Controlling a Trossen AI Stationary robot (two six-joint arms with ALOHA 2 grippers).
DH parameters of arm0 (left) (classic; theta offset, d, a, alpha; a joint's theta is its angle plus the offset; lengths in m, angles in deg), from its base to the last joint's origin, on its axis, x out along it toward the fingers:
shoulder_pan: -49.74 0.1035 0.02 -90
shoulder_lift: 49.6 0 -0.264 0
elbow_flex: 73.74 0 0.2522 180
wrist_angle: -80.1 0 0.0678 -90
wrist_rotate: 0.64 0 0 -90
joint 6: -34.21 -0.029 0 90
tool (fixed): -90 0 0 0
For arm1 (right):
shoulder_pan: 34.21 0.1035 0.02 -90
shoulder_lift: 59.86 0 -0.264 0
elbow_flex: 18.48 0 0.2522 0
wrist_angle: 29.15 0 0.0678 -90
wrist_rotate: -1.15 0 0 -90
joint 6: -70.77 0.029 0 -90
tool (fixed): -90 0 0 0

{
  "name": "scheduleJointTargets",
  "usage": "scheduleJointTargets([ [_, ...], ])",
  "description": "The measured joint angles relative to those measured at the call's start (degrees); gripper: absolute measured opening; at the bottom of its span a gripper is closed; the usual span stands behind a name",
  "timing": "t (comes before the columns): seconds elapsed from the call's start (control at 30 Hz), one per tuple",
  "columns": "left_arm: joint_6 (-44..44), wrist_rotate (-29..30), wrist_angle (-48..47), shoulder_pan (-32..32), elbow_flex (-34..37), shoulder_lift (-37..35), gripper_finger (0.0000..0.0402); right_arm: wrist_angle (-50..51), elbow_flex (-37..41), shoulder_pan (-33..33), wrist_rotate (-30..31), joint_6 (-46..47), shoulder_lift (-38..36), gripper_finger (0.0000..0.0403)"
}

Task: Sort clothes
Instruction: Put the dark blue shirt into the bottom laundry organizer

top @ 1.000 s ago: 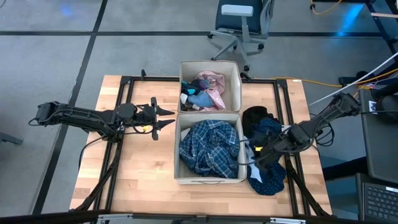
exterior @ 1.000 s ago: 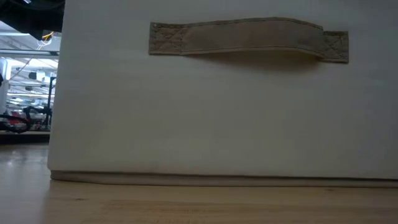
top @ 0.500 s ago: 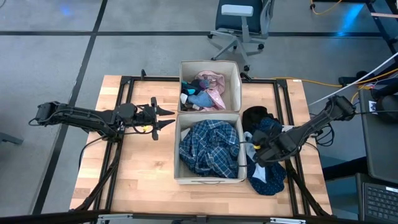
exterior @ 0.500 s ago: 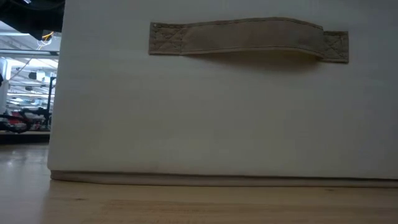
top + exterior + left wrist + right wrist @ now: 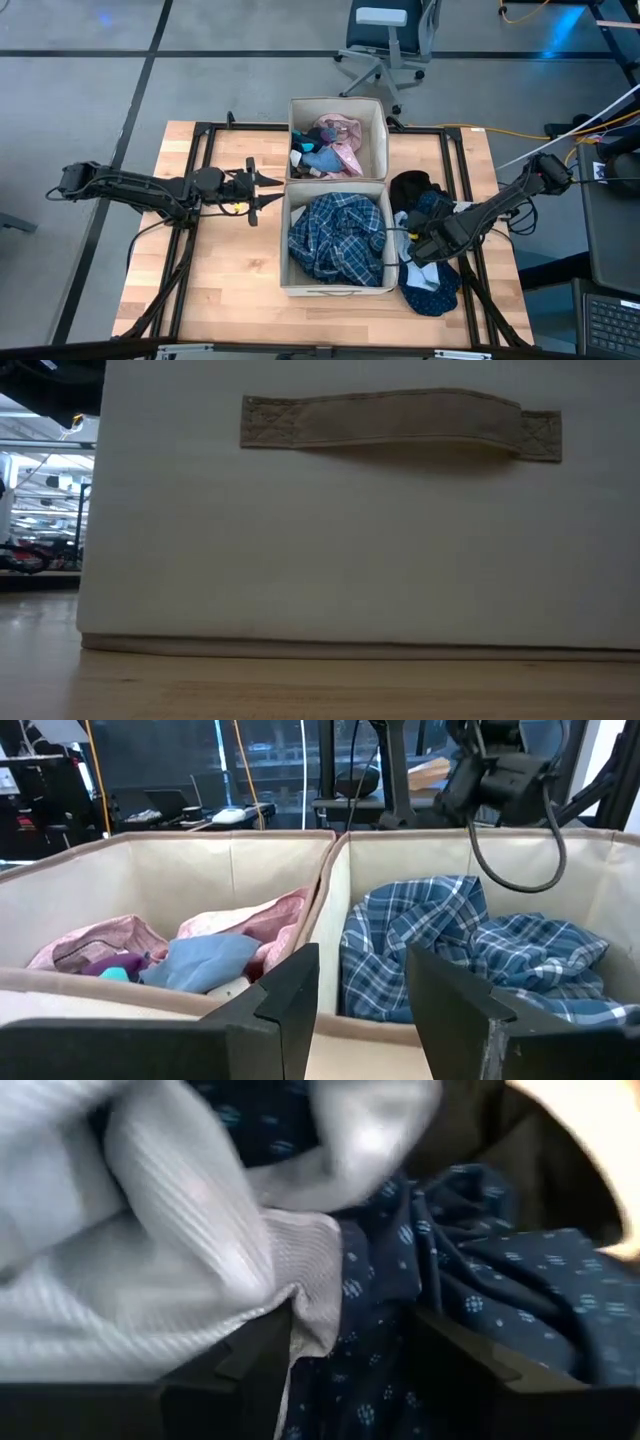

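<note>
Right gripper (image 5: 412, 243) low over the pile right of the near bin (image 5: 284, 240), fingers open at a fold of the white top (image 5: 150, 1270), with the navy garment (image 5: 437, 215) underneath. Soft, light, likely to drag neighbours; best pinched at a bunched fold. Left gripper (image 5: 254, 189) parted, empty, left of the bins.

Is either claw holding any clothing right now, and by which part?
The right claw holds nothing yet, open at a bunched fold of the white top over the navy dotted garment. The left claw holds nothing.
</note>
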Motion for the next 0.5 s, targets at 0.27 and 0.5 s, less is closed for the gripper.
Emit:
scheduleJointTargets([
  [0.27, -0.49, 0.0, 2.81, -0.02, 0.0, 2.47, 0.0139, -10.85, 9.7, 0.04, 1.12, -0.04, -0.15, 0.0134],
  [0.5, -0.26, 0.0, 2.74, -0.02, 0.0, 2.54, 0.0139, -10.08, 9.55, 0.04, 2.39, 0.46, -0.02, 0.0018],
])
